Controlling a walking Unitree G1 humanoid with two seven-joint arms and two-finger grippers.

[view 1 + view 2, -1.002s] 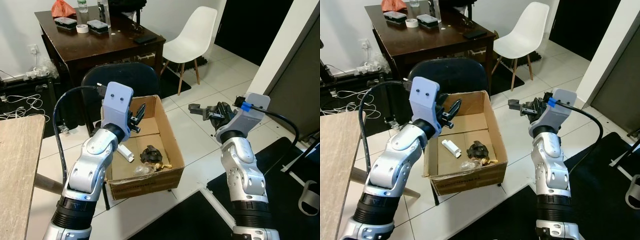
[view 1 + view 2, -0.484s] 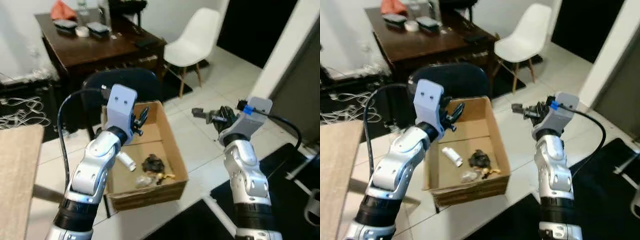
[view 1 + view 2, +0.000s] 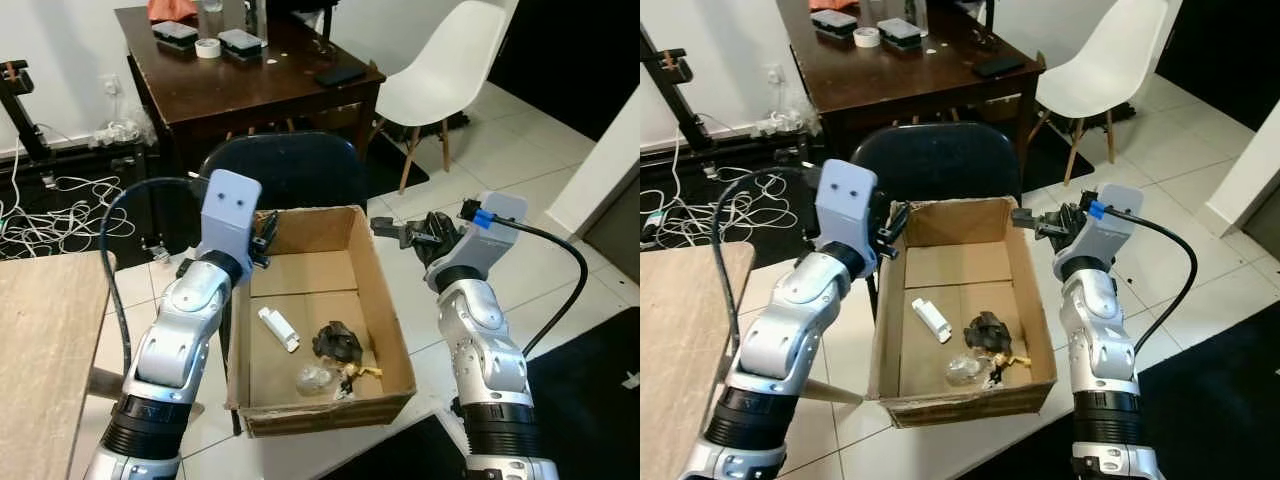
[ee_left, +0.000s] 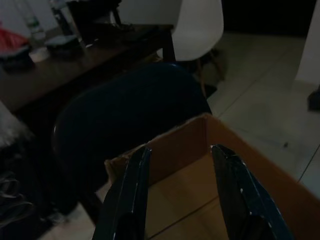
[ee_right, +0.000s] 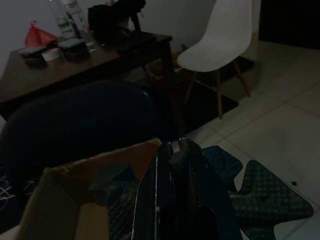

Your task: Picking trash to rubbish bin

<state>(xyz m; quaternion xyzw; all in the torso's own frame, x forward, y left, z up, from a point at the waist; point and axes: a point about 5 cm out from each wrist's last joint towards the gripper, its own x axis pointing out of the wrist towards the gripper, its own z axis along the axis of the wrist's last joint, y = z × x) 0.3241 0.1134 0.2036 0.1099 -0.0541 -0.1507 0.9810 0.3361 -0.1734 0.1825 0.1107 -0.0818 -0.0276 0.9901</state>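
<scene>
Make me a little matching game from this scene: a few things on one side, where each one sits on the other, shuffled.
Things:
1. tape roll
2. white tube
3. white chair
4. left pincer

Places:
A. inside the cardboard box
B. at the box's back left corner
C. on the dark table
D. on the tiled floor, right of the table

Pairs: 1-C, 2-A, 3-D, 4-B
</scene>
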